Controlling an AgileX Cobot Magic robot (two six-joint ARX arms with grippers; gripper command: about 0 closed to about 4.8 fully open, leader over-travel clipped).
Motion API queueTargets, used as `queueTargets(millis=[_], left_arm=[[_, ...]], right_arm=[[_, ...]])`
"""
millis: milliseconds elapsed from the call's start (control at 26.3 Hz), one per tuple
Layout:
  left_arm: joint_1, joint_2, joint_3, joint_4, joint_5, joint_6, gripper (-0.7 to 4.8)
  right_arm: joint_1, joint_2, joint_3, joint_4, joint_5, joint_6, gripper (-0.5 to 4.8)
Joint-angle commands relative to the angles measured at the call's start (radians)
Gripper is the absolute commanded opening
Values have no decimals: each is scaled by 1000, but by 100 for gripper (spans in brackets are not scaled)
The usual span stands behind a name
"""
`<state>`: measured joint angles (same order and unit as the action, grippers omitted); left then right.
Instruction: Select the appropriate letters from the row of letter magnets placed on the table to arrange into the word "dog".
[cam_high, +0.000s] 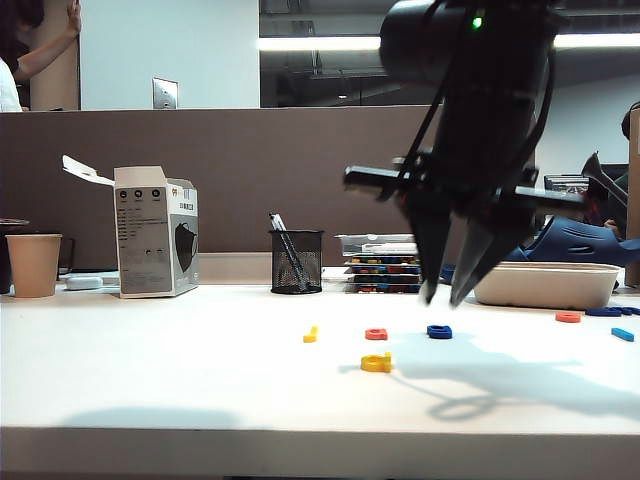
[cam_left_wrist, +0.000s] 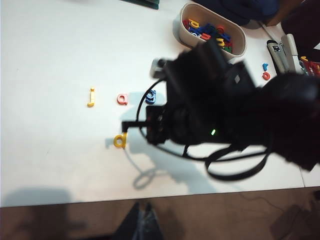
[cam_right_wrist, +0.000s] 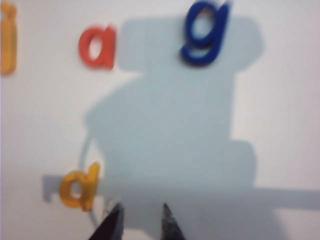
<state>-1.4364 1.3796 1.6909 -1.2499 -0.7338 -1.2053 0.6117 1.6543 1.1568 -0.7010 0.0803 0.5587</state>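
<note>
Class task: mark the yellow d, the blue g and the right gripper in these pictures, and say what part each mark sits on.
yellow d (cam_right_wrist: 77, 187): right wrist view, on its round bowl.
blue g (cam_right_wrist: 202, 32): right wrist view, on its upper loop.
right gripper (cam_high: 446, 292): exterior view, midway between the tips of its fingers.

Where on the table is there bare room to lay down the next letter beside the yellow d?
Bare white table lies left of the yellow d and toward the front edge. Behind it, j, a and g sit close; right gripper hovers there.
</note>
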Motion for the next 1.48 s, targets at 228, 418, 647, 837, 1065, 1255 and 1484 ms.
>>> queueTargets(millis=[228,418,647,837,1065,1255,1484], left_arm=[[-2,-2,1,3,-7,1,-5],[-2,-2,1,3,-6,1,-5],[-2,-2,1,3,-6,1,-5],[-2,-2,1,2,-6,1,-5],[-2,-2,1,3,-6,1,-5],[-2,-2,1,3,-7,1,-5],[-2,-2,1,3,-6,1,-5]], right_arm=[[-109,-10,140,-132,124,-143,94],[-205,-10,183,-130,119,-195,98],[-402,-3,193,-39,-20,-257,162],[-487,15,193,39,-89,-279,225],[-513,80,193,96,-109,-328,255],[-513,179,193,155,-108,-328,257],[-559,271,193,193,-113,-351,257]])
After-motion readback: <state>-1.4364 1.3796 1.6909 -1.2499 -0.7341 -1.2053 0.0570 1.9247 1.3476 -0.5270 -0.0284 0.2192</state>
